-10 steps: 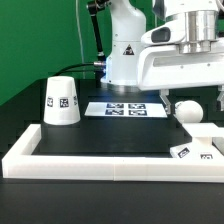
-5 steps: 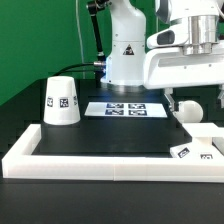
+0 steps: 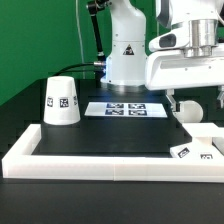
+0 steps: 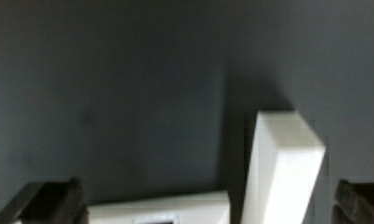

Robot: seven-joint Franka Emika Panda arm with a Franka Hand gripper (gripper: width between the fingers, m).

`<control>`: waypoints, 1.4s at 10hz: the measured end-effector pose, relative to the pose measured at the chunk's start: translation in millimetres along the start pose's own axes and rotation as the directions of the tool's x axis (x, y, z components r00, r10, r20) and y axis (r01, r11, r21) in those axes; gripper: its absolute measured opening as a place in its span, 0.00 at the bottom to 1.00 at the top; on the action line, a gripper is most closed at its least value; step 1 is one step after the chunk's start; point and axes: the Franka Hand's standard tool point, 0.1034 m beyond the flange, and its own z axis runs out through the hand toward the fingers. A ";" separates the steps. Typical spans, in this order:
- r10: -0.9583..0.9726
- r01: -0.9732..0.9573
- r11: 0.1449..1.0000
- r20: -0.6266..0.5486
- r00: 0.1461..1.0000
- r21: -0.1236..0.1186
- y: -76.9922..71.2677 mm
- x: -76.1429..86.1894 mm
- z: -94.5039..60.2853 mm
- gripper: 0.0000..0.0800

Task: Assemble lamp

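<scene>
The tapered white shade (image 3: pixel 60 102) stands on the dark table at the exterior view's left. The round bulb (image 3: pixel 190 111) lies at the right, partly hidden behind my hand. The small flat base (image 3: pixel 192 150) lies nearer the front right, against the rail. My gripper (image 3: pixel 196 98) hangs over the bulb and base area, open and empty. In the wrist view my gripper (image 4: pixel 202 205) has its dark fingers (image 4: pixel 42 200) far apart, and the tagged base (image 4: pixel 157 212) shows between them. The bulb is out of the wrist view.
The marker board (image 3: pixel 125 108) lies behind the table's middle, in front of the arm's base. A long white border rail (image 3: pixel 100 162) runs along the front and up the left side, and shows in the wrist view (image 4: pixel 287 165) beside the base.
My hand has shifted toward the exterior view's right and slightly lower, now covering part of the bulb. The shade, bulb and base have not moved.
</scene>
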 end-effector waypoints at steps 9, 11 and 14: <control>-0.043 0.037 0.999 0.339 0.940 0.023 -13.9 -28.0 2.5 0.87; -0.041 0.032 0.999 0.444 0.895 0.027 -12.4 -36.5 4.7 0.87; -0.024 0.010 1.000 0.600 0.800 0.027 -6.2 -44.9 7.9 0.87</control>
